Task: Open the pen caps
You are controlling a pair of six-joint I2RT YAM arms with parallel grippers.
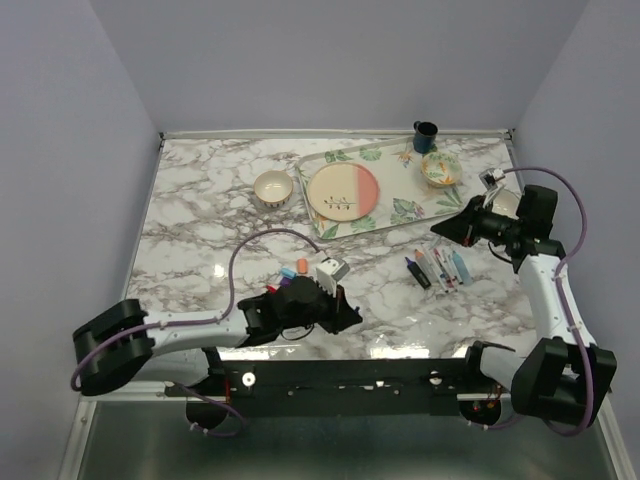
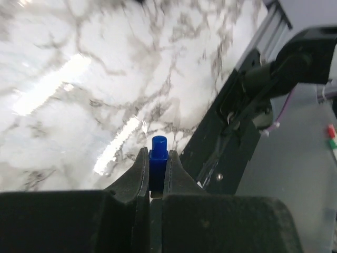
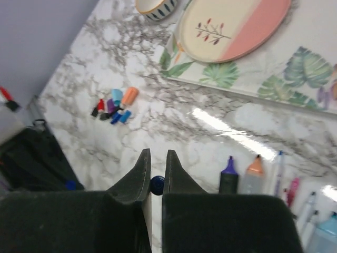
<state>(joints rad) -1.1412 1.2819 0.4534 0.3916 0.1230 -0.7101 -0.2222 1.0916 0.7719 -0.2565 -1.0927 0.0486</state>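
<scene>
On the desk [image 1: 200, 230] I count one tray [image 1: 395, 215], one plate [image 1: 342, 192], one dark mug [image 1: 425, 135] and three bowls: two white bowls [image 1: 272, 187] and a yellow bowl [image 1: 441, 169]. The pens [image 1: 437, 268] beside each other are at least six; the exact number I cannot tell. The loose caps [image 3: 115, 105] in the pile are about eight. One more blue cap [image 2: 158, 150] is in the left claw [image 2: 156, 161], and one dark blue round thing [image 3: 157, 184] in the right claw [image 3: 156, 154].

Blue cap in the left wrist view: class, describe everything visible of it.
The blue cap is small, dark blue and plastic-looking, stepped: a narrow round knob on a wider body. The left gripper's black fingers clamp its sides, knob poking past their tips, lower end hidden. Only they touch it; it hangs over the marble table.
</scene>
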